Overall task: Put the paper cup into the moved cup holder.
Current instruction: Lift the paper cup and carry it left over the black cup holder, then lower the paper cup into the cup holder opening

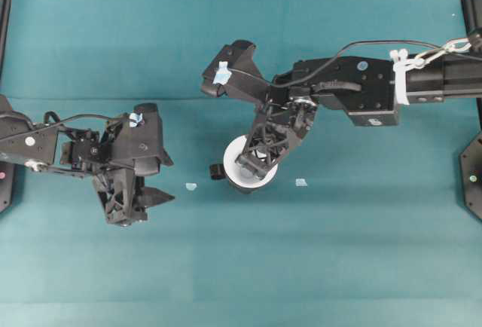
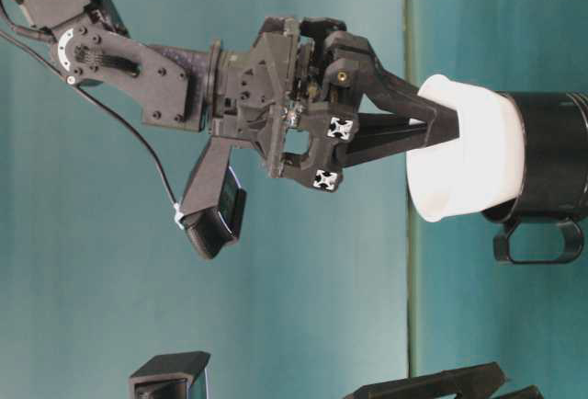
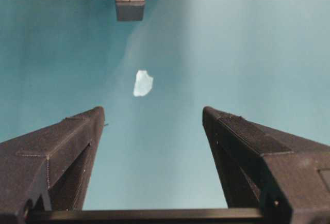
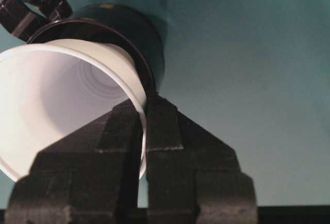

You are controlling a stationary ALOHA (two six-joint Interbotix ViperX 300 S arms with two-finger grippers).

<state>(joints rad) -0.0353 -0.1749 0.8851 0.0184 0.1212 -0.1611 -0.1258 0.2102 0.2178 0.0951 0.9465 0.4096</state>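
The white paper cup sits with its lower part inside the black cup holder near the middle of the table. The table-level view shows the cup nested in the holder, its rim well above the holder's rim. My right gripper is shut on the cup's rim, one finger inside and one outside, as the right wrist view shows with the cup and holder. My left gripper is open and empty, left of the holder; its wrist view shows the holder's handle ahead.
Two small pale scraps lie on the teal cloth, one between my left gripper and the holder, one right of the cup. Black frame parts stand at the table's right and left edges.
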